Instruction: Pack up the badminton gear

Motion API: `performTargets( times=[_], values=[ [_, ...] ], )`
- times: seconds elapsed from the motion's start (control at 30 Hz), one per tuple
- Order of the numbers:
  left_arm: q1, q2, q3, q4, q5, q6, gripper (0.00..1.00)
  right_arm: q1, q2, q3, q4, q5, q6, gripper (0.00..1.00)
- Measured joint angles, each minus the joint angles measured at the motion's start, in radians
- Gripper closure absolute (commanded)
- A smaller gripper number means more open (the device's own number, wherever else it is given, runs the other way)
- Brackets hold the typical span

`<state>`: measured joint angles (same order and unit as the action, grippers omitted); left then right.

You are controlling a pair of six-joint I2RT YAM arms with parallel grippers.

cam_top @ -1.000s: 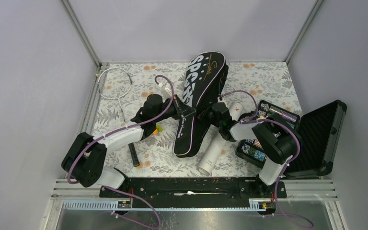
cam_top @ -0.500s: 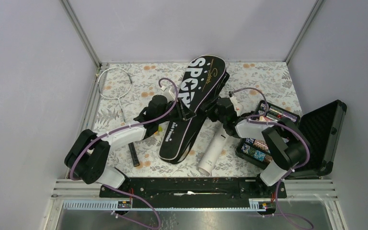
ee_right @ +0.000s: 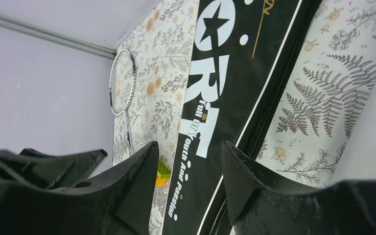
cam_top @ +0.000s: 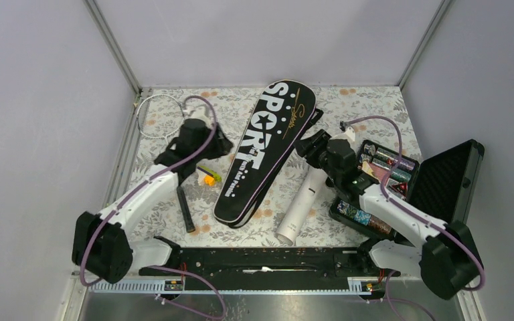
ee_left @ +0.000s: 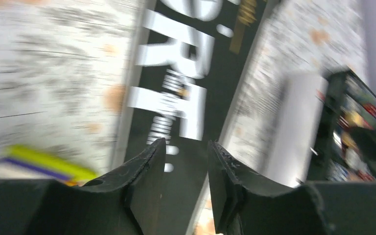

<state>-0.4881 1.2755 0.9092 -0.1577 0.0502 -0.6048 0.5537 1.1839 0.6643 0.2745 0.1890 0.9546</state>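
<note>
Top external is giving me the count: one black bag [cam_top: 264, 150] lettered SPORT, one racket [cam_top: 185, 210], one white tube [cam_top: 301, 207], one open hard case [cam_top: 445, 187] and one small yellow-and-orange piece [cam_top: 208, 176]. The bag is lying flat. The racket is lying well left of it, the small piece just beside its left edge, the tube just beside its right edge, and the case beyond the tube.

A second ago both grippers were clamping the bag, which was standing twisted. Now I am seeing both clear of it. The left gripper [ee_left: 186, 144] is hanging left of the bag, jaws narrowly apart around nothing. The right gripper [ee_right: 188, 147] is hanging right of it, jaws wider, also gripping nothing.

Left wrist is blurring, yet showing tube and case past the bag. Right wrist is showing the racket's head beyond the bag. Only the top view is showing the racket's handle.
</note>
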Motion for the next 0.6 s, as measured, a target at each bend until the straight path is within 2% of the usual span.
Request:
performTargets(
  times=[0.17,0.3,0.47,0.6],
  values=[
    [0.225,-0.084,-0.001,-0.167,-0.122,0.077,0.57,0.0,-0.128,-0.023,-0.013,-0.021,-0.081,0.46],
    [0.377,-0.069,-0.002,-0.242,-0.144,0.121,0.58,0.0,-0.189,-0.023,-0.014,-0.04,-0.119,0.46],
    [0.532,0.073,0.03,-0.295,-0.128,0.17,0.61,0.0,-0.198,-0.023,-0.015,-0.071,-0.143,0.47],
    [0.6,0.245,0.1,-0.322,-0.08,0.206,0.62,0.0,-0.198,-0.023,-0.014,-0.082,-0.15,0.47]
  ],
)
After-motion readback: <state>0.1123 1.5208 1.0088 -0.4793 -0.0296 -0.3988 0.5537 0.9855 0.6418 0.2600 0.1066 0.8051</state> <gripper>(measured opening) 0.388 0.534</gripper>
